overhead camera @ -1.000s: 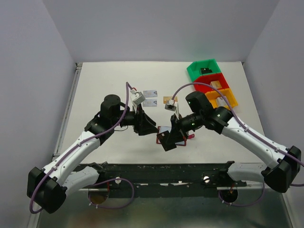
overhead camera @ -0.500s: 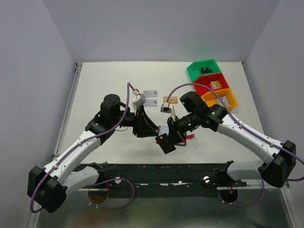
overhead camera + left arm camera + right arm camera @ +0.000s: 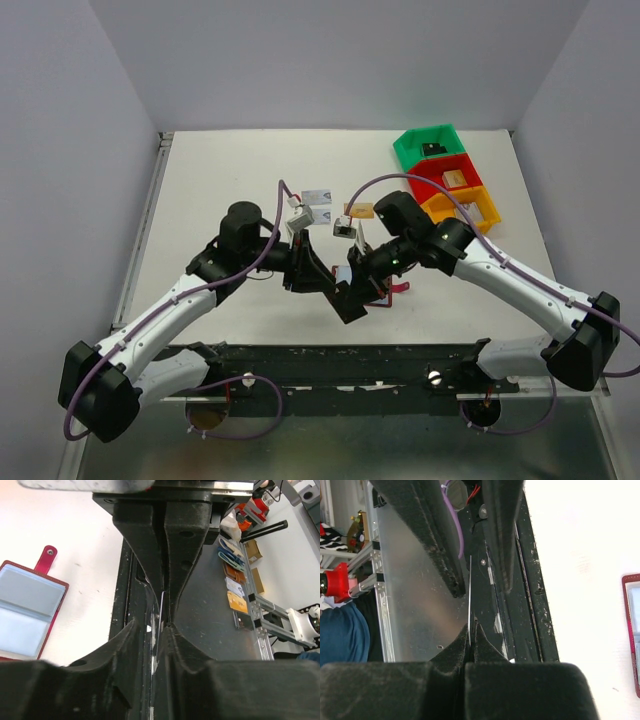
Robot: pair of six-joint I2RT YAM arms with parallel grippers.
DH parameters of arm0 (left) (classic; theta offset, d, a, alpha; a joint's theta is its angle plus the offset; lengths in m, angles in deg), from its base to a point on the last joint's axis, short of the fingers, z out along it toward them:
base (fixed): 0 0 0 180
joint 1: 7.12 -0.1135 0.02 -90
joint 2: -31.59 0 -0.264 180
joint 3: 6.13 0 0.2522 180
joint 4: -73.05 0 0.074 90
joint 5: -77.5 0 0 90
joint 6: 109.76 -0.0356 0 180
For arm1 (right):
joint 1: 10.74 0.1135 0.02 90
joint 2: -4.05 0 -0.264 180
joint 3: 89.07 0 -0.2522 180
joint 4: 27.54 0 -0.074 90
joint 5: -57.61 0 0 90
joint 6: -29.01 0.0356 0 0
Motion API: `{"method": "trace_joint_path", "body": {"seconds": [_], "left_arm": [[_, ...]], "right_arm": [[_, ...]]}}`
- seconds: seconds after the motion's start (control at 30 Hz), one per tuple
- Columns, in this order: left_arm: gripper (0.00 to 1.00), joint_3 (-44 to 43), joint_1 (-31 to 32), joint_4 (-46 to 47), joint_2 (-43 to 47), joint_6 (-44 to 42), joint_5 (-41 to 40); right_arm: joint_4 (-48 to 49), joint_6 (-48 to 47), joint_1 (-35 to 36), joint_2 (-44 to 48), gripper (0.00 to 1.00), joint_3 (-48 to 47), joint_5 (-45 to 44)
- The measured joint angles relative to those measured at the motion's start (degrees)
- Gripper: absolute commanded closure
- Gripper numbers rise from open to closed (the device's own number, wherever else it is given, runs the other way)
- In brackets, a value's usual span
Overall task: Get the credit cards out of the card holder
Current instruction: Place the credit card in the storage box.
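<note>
Beside the card holder (image 3: 25,615), our left gripper (image 3: 159,630) has narrowed around, not yet clamping, the credit card (image 3: 469,580) our right gripper (image 3: 471,627) pinches.

Seen from above, most of the card holder (image 3: 398,289) is covered; only parts of its pale inside, red rim and red strap show. Each wrist view cuts it off at a frame edge. The credit card (image 3: 469,595) pinched in the right tool (image 3: 470,627) shows edge-on there, but its black face shows from above. What lies in the bins (image 3: 408,152) at the far right corner is too small to tell.
</note>
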Motion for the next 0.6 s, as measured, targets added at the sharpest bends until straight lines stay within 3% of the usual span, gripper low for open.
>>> {"method": "trace_joint_path", "body": {"seconds": [0.17, 0.27, 0.3, 0.37, 0.43, 0.5, 0.6], "left_arm": [[0.8, 0.1, 1.0, 0.1, -0.3, -0.4, 0.6], [1.0, 0.2, 1.7, 0.2, -0.4, -0.4, 0.9], [1.0, 0.3, 2.0, 0.3, -0.4, -0.5, 0.9], [1.0, 0.4, 2.5, 0.4, -0.4, -0.8, 1.0], [1.0, 0.6, 2.8, 0.8, -0.4, -0.7, 1.0], [1.0, 1.0, 2.8, 0.9, -0.4, -0.6, 0.6], [1.0, 1.5, 2.3, 0.8, 0.0, -0.1, -1.0]], "right_arm": [[-0.2, -0.4, 0.1, -0.3, 1.0, -0.2, -0.7], [-0.3, -0.4, 0.2, -0.4, 1.0, -0.2, -0.8], [-0.5, -0.4, 0.2, -0.4, 0.97, -0.2, -0.8], [-1.0, -0.6, 0.2, -0.4, 0.7, -0.3, -1.0], [-1.3, -0.5, 0.3, -0.4, 0.52, -0.4, -2.0], [-1.2, 0.4, 0.2, -0.2, 0.4, -0.6, -4.9], [-1.0, 2.8, 0.0, 1.6, 0.36, -0.6, -12.2]]}}
